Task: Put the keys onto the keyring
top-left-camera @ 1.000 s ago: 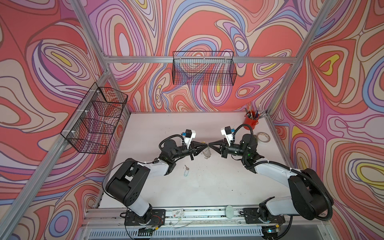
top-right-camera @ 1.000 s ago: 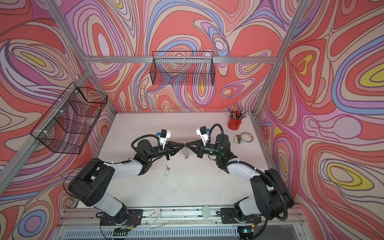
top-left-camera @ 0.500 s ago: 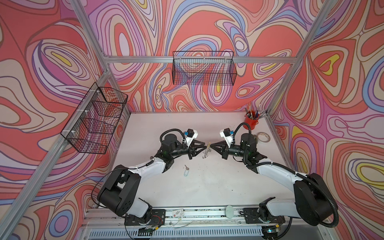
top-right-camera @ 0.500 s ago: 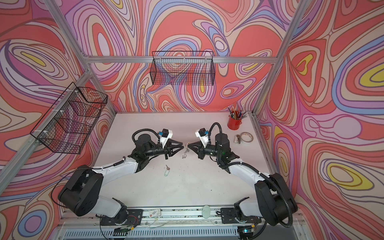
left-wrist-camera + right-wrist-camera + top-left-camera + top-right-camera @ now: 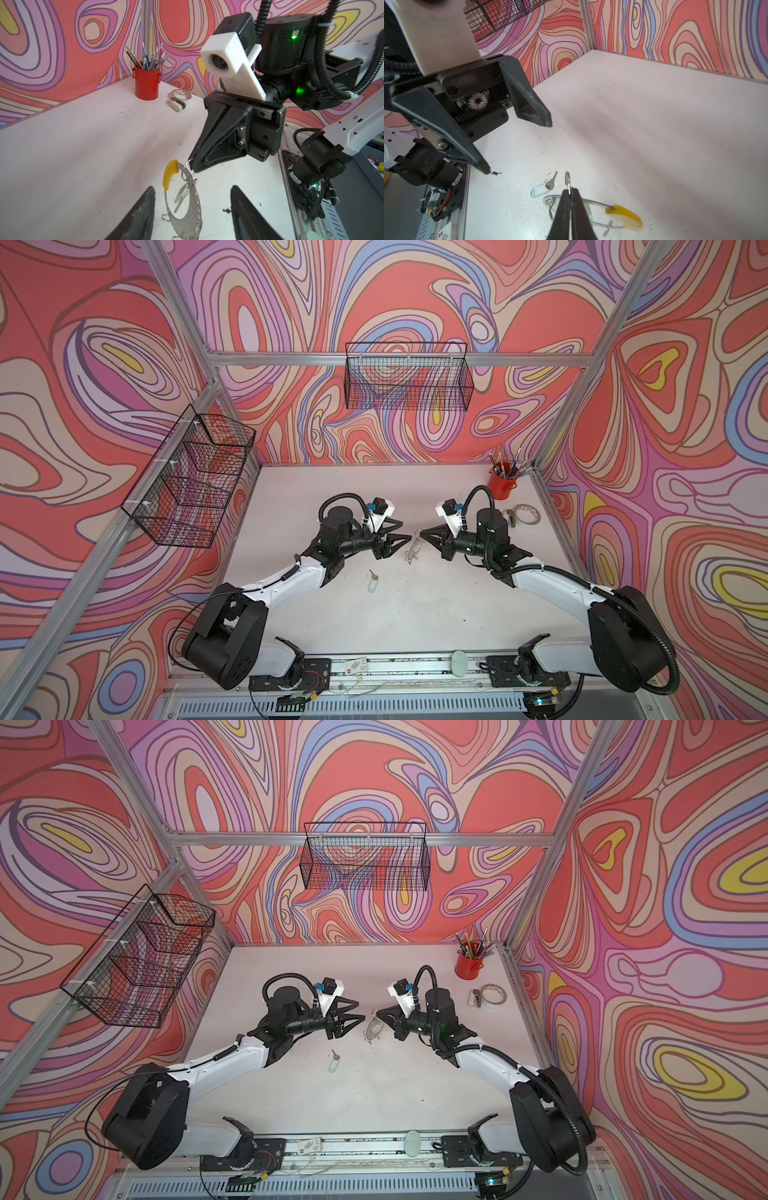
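White table [image 5: 415, 614] inside a cell with swirl-patterned walls. Right end effector [image 5: 420, 532] is clenched on a small wire loop of the keyring [image 5: 194, 207], beside the yellow sleeve [image 5: 170, 174]. The hoop hangs on edge below the tips, near the table's middle, and a hung key [image 5: 181, 196] dangles against it. Left end effector [image 5: 405, 529] is released, fingers spread, facing the keyring from just beside it and grasping nothing. Loose key [image 5: 372, 580], with its pale tag, lies flat nearer the front edge, apart from both.
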Robot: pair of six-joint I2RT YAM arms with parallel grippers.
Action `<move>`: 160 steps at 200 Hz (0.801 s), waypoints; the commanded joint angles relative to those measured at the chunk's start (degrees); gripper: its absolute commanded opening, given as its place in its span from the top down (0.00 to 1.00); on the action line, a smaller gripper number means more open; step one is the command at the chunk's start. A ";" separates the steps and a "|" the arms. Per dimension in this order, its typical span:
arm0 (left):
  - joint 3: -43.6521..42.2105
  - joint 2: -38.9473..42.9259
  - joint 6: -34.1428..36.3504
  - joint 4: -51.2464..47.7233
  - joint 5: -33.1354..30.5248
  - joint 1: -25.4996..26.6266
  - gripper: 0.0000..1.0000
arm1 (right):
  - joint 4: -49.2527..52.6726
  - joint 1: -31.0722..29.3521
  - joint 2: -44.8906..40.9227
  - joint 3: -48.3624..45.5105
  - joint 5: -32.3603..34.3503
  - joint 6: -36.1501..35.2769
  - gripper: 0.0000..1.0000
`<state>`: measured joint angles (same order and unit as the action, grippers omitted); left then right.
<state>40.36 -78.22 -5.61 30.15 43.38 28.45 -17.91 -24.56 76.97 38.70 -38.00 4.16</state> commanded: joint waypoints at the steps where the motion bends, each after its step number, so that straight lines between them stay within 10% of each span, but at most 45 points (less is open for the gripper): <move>1: -1.10 3.28 -1.60 -3.87 -2.85 -0.05 0.39 | 2.22 -0.85 0.38 1.34 2.89 1.35 1.00; 160: -5.20 6.54 -7.70 -3.47 -11.46 1.02 0.40 | 13.37 -7.32 -20.95 -11.85 12.86 18.41 1.00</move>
<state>35.66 -71.66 -11.40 25.87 33.67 29.30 -6.33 -30.37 59.75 27.88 -28.73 19.18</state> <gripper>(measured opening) 0.604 0.047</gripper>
